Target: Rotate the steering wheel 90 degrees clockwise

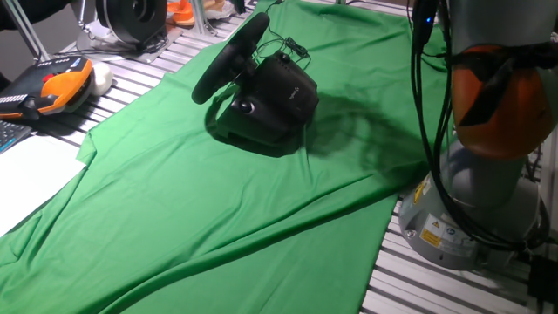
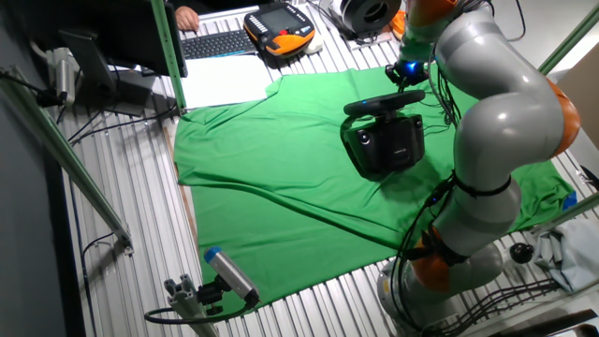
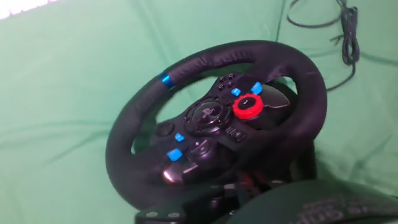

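The steering wheel [image 1: 228, 54] is a black round racing wheel fixed to a bulky black box base [image 1: 279, 92] that stands on a green cloth [image 1: 218, 218]. In the other fixed view the wheel [image 2: 384, 101] sits just below my gripper [image 2: 404, 73], which hangs over its far side. Whether the jaws are open does not show. The hand view looks down on the wheel rim [image 3: 211, 59]. It shows a red round button [image 3: 249, 106] on the hub and a blue stripe [image 3: 165, 79] on the rim at the upper left. No fingers appear in the hand view.
An orange teach pendant [image 1: 57, 87] and a white pad lie left of the cloth. A black-and-silver ring device [image 1: 131, 17] stands at the back. A keyboard [image 2: 211, 42] lies nearby. A black cable [image 3: 342, 31] trails behind the wheel. My arm's base [image 1: 462, 209] stands at the right.
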`<state>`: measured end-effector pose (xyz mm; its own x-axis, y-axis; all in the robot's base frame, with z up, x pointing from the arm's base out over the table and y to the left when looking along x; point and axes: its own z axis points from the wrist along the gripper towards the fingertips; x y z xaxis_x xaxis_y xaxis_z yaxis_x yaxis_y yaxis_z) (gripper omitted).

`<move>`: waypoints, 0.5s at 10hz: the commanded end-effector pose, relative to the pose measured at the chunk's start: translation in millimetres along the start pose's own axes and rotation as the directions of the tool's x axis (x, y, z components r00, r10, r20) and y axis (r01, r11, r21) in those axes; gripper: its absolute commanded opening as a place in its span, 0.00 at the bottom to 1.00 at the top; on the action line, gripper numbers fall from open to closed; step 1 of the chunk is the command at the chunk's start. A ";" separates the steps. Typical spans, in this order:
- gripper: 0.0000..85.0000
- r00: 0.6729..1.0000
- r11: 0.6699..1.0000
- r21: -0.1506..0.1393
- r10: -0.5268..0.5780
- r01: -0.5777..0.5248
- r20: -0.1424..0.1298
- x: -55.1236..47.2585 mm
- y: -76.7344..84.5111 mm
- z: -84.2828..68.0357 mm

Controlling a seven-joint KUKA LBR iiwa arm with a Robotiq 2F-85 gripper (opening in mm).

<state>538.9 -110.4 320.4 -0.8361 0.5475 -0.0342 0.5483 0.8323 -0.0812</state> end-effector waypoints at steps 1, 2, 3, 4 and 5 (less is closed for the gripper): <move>0.60 0.896 0.897 0.013 0.443 -0.443 -0.030 0.1 -0.2 0.0; 0.80 0.872 0.872 0.000 0.488 -0.489 -0.037 0.2 -0.3 0.1; 0.80 0.845 0.844 -0.025 0.535 -0.535 -0.020 0.7 -2.1 0.4; 0.80 0.812 0.811 -0.048 0.583 -0.583 -0.015 1.0 -2.6 0.8; 0.80 0.771 0.769 -0.062 0.637 -0.637 -0.019 0.9 -2.9 1.2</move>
<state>536.6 -112.2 319.7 -0.7309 0.6799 -0.0592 0.6799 0.7329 0.0236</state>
